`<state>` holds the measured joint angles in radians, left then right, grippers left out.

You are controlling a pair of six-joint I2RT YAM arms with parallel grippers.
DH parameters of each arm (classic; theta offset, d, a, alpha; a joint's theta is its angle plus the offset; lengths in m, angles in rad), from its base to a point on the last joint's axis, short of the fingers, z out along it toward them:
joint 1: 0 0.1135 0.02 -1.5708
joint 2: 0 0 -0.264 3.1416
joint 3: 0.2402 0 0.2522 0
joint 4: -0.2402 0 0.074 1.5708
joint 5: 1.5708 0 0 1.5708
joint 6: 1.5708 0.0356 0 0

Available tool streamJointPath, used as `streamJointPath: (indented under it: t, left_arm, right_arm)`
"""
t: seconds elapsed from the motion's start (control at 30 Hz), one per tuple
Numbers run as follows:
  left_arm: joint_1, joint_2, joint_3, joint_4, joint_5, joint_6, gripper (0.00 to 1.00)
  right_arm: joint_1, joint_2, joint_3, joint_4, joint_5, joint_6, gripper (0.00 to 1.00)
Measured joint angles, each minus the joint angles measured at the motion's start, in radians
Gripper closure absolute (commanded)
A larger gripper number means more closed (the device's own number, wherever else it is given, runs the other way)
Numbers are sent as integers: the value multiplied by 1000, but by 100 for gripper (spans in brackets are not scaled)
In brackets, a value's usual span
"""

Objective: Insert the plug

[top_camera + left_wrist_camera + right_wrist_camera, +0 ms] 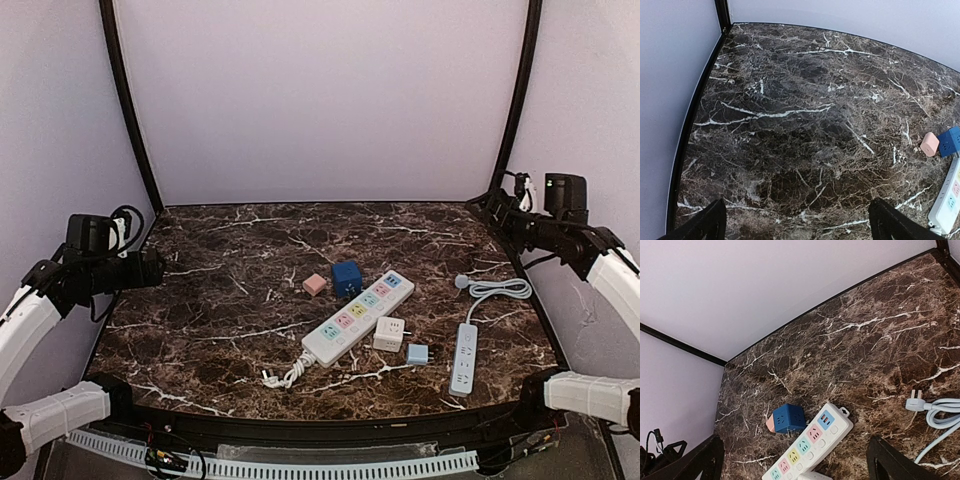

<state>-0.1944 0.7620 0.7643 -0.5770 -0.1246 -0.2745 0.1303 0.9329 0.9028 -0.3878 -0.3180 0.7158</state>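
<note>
A long white power strip [357, 317] with coloured sockets lies diagonally at the table's middle; it also shows in the right wrist view [807, 446]. A white cube adapter [389, 333] and a small light-blue plug adapter [418, 353] lie by its near side. A small white power strip [464, 358] lies to the right, its pale cable [498, 290] ending in a loose plug [461, 282], which the right wrist view also shows [916, 402]. My left gripper [150, 268] is open and empty at the far left, raised. My right gripper [490, 208] is open and empty at the back right, raised.
A blue cube socket [347, 277] and a pink cube [315, 284] sit just behind the long strip. The dark marble table [220, 300] is walled by pale panels with black corner posts [125, 100]. The long strip's own white cord [285, 375] lies near the front edge.
</note>
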Motion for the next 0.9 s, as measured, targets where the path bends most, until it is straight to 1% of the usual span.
streamJointPath:
  t: [0.27,0.4,0.63,0.9]
  left_arm:
    - [-11,0,0,-64,-27,0,0]
    - [-13,0,0,-72,-29,0,0]
    - [-14,0,0,-77,-22,0,0]
    - [-14,1,0,-77,-13,0,0]
  right_arm:
    - [62,39,0,-11,2,53,1]
    - [105,93,20,-62,31,69,1]
    - [202,164,88,-152,98,50,1]
    - [257,191,88,-207,106,2,1]
